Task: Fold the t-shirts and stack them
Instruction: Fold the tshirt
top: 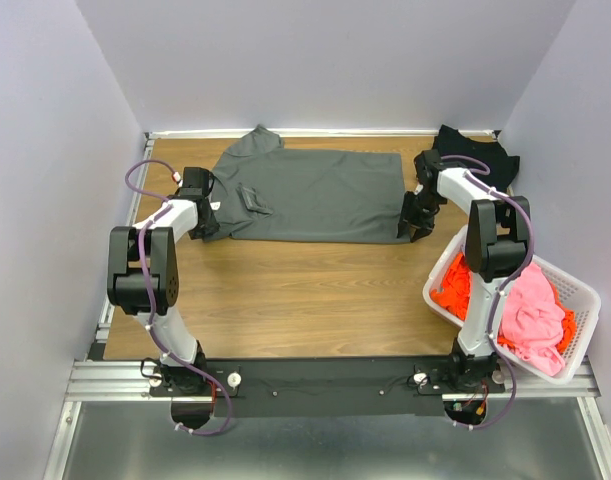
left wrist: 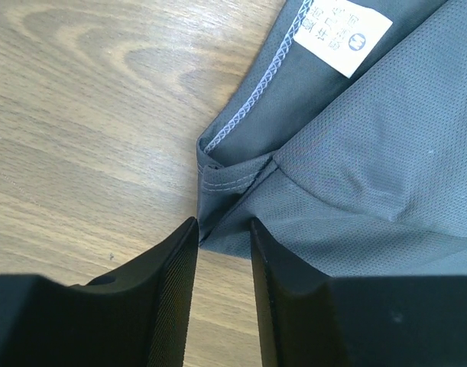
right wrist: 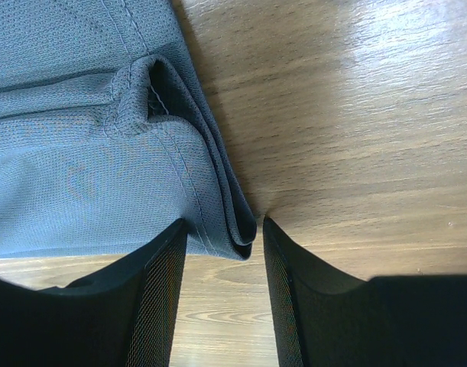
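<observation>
A dark grey t-shirt [top: 315,195] lies spread flat across the back of the wooden table. My left gripper [top: 207,228] is at its near left corner. In the left wrist view the gripper [left wrist: 224,225] is open, with the shirt's [left wrist: 355,153] hemmed corner just between the fingertips. My right gripper [top: 413,228] is at the near right corner. In the right wrist view it [right wrist: 224,222] is open and straddles the shirt's [right wrist: 80,153] folded corner edge. A black t-shirt [top: 475,155] lies crumpled at the back right. Orange [top: 460,285] and pink [top: 535,315] shirts sit in the basket.
A white slatted basket [top: 585,300] stands at the right front, beside the right arm's base. Walls close in the table on the left, back and right. A white care label [left wrist: 348,30] shows on the grey shirt's underside near the left gripper.
</observation>
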### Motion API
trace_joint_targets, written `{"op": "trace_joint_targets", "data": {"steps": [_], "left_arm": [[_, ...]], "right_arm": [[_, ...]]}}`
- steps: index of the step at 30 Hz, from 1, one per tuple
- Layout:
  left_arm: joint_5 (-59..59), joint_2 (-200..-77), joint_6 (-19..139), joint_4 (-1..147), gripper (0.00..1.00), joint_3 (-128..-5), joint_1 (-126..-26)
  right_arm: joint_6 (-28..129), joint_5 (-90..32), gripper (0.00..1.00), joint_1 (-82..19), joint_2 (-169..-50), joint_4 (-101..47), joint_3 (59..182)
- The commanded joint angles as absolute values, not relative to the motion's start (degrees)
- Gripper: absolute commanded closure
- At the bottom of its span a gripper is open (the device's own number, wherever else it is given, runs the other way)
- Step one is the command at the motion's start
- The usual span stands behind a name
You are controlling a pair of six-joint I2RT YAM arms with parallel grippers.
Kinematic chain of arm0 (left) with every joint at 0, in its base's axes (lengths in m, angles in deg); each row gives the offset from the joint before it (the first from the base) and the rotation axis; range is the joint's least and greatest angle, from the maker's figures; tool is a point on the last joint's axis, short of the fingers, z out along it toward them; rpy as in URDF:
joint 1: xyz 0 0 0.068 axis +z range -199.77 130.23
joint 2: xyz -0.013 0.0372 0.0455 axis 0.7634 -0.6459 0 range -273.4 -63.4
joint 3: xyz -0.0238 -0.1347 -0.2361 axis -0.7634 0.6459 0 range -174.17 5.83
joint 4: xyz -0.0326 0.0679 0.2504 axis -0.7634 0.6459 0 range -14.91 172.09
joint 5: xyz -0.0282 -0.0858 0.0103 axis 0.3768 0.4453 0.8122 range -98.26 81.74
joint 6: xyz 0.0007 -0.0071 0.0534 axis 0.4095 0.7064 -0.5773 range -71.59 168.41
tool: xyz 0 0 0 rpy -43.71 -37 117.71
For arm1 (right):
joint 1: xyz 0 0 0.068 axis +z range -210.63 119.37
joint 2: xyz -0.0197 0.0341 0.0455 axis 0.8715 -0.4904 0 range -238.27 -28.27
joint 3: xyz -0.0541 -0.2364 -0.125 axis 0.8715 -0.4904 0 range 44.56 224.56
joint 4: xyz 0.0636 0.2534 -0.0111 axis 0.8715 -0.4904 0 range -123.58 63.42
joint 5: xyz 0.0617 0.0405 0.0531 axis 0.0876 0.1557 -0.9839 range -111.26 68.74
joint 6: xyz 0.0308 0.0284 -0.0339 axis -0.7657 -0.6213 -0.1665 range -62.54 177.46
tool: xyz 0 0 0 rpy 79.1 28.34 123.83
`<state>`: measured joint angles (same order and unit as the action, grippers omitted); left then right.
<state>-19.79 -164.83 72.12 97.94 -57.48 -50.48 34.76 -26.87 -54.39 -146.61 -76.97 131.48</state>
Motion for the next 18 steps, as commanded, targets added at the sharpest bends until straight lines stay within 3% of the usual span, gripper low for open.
{"op": "trace_joint_targets", "data": {"steps": [1, 13, 15, 18], "left_arm": [[-20.0, -166.1, 71.9, 96.7, 0.60, -57.5, -50.2], [-18.3, -168.1, 70.1, 95.2, 0.91, -55.1, -50.2], [-17.9, -168.0, 69.8, 95.1, 1.00, -55.0, -50.3], [-17.8, -167.3, 68.6, 96.2, 1.00, -56.1, -50.3]], "right_arm": [[34.3, -27.1, 0.48, -54.9, -145.2, -76.1, 130.1], [34.3, -26.4, 0.54, -54.9, -145.5, -75.7, 128.7], [34.5, -26.4, 0.59, -54.9, -145.8, -75.4, 128.2], [34.6, -26.6, 0.71, -54.9, -146.1, -75.0, 127.5]]}}
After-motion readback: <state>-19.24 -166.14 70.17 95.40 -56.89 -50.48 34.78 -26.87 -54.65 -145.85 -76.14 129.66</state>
